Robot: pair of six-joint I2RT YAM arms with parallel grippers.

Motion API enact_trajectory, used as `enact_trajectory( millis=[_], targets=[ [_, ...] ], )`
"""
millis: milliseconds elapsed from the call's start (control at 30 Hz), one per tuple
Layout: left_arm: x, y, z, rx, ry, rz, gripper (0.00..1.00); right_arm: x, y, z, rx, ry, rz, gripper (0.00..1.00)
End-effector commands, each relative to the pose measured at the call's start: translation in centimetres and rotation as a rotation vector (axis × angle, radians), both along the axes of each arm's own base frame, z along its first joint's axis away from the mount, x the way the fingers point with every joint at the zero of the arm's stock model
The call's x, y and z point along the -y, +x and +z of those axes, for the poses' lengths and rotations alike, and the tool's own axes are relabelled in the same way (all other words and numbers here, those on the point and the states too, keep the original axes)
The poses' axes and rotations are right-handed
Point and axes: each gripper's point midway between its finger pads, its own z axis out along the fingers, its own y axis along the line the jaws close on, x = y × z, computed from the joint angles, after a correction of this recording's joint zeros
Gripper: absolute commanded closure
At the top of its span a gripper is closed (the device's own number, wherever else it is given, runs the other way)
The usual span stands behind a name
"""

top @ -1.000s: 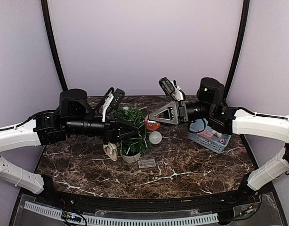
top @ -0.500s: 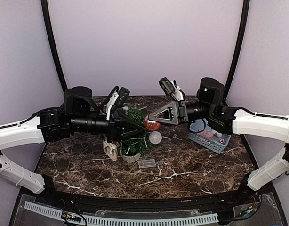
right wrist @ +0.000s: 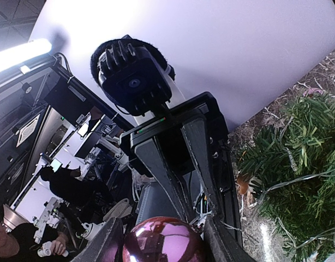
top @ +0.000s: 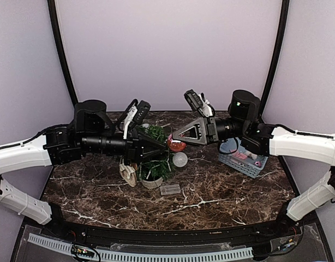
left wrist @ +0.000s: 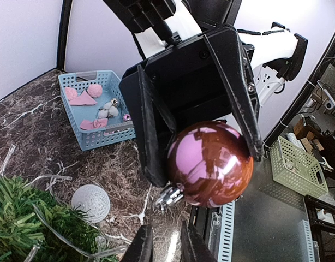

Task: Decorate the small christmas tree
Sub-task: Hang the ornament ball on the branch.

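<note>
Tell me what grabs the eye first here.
A shiny red ball, clamped in the right gripper, hangs in the air right in front of the left gripper. Below them stands the small green tree, with a white ball beside it on the dark marble table.

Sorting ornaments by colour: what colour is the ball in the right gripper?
The ball is glossy red, reflecting pink; clearest in the left wrist view.

The left arm (top: 20, 155) and right arm (top: 304, 144) have white shells, then matte black joints toward the hands. The right gripper (left wrist: 208, 166) is black with wedge-shaped fingers and silver screws (left wrist: 248, 86) near the base. Black cables (top: 125, 112) loop behind the wrists.
</note>
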Motion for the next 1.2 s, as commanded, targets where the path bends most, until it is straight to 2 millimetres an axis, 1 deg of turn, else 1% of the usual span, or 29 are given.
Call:
enact_trajectory(
  millis=[0,167,300,433,567,667,767,900,1167],
  targets=[
    [0.4,0.2,1.9,0.034,-0.048,0.0,0.78,0.5,-1.2,1.4,0.035,0.043,0.026,0.57],
    [0.5,0.4,2.0,0.038,-0.048,0.012,0.78,0.5,-1.4,1.6,0.036,0.051,0.035,0.57],
    [0.1,0.8,1.8,0.043,-0.042,0.043,0.76,0.5,-1.5,1.5,0.032,0.05,0.037,0.57],
    [0.0,0.7,1.8,0.043,-0.045,0.038,0.77,0.4,-1.5,1.6,0.03,0.05,0.039,0.57],
    [0.2,0.5,1.8,0.043,-0.044,0.024,0.82,0.3,-1.5,1.6,0.03,0.051,0.042,0.57],
    [0.3,0.5,2.0,0.05,-0.046,0.02,0.87,0.3,-1.5,1.6,0.028,0.051,0.043,0.57],
    [0.2,0.4,2.1,0.052,-0.048,0.018,0.89,0.3,-1.4,1.5,0.027,0.049,0.037,0.57],
    [0.0,0.3,2.1,0.053,-0.051,0.019,0.96,0.3,-1.3,1.3,0.028,0.048,0.029,0.57],
    [-0.2,-0.1,1.3,0.016,-0.041,0.014,1.0,0.1,-1.0,0.0,0.014,0.007,0.011,0.57]
  ],
)
